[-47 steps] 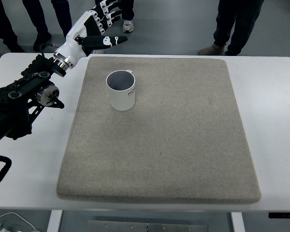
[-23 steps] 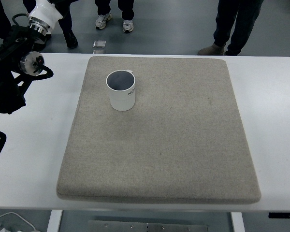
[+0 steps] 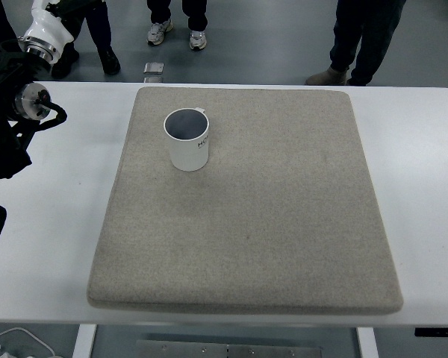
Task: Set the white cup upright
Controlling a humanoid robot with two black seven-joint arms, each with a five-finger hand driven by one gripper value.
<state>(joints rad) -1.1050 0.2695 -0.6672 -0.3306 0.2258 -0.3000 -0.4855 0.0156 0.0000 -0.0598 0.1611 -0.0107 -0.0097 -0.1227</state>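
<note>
Left hand mostly cut off at top-left, its grip impossible to tell, left arm point(image 3: 15, 112) raised over table point(image 3: 425, 186); white cup point(image 3: 187, 139) upright, mouth up, on grey mat's point(image 3: 269, 224) far-left part

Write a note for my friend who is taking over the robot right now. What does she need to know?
Left arm: pulled up at the table's far left edge; its hand is out of the picture, so the fingers cannot be judged.
Right arm: not in view.
White cup: standing upright, mouth up, on the grey mat, far-left part.
Done: the cup is upright and nothing holds it.
Left: nothing for the cup, it seems. People stand beyond the far edge.
</note>
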